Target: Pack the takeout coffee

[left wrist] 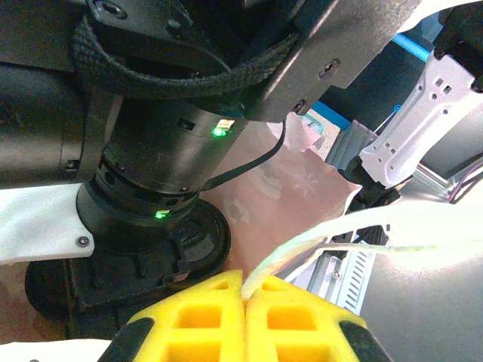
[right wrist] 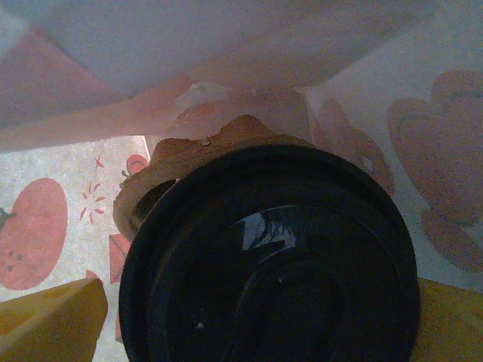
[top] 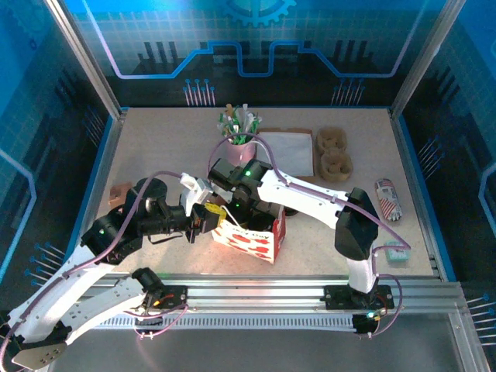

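Step, seating the takeout coffee (right wrist: 268, 271) in the printed paper bag (top: 252, 242): lower straight, hold the mouth wide, release once seated. Cup inside bag, upright, long axis vertical, black lid (right wrist: 226, 211) up. Right tool (right wrist: 245, 328): pads (right wrist: 53, 320) flank lid, grip cannot be told. Left tool (left wrist: 245, 302): together on bag rim

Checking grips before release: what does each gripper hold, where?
Left gripper pinches the tomato-print paper bag by its top edge. Right gripper flanks a round black plastic lid; contact cannot be told.

Table (top: 155, 147) with paper bag (top: 252, 242), pink cup (top: 240, 151)
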Controlling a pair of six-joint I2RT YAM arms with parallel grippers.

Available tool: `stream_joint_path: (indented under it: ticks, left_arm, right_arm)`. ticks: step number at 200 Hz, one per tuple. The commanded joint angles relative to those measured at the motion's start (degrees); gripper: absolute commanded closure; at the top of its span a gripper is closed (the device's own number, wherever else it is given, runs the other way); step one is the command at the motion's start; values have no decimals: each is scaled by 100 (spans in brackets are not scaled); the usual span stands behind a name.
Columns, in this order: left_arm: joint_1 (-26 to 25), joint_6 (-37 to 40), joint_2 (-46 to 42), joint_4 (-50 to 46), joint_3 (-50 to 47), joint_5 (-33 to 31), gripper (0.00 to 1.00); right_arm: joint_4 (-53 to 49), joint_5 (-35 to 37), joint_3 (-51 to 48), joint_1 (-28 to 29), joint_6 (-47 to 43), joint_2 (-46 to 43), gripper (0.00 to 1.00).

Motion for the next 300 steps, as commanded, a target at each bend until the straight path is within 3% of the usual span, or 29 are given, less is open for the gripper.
stream_joint_path:
  ticks: [1, 300]
  left_arm:
    - [-48, 64, -19, 75, 13, 82, 100]
    - [-50, 55, 95, 51, 57, 122, 100]
  right_arm:
    - [-517, -205, -57, 5, 7, 57, 3]
    - [-490, -25, 201, 0, -6, -331, 0]
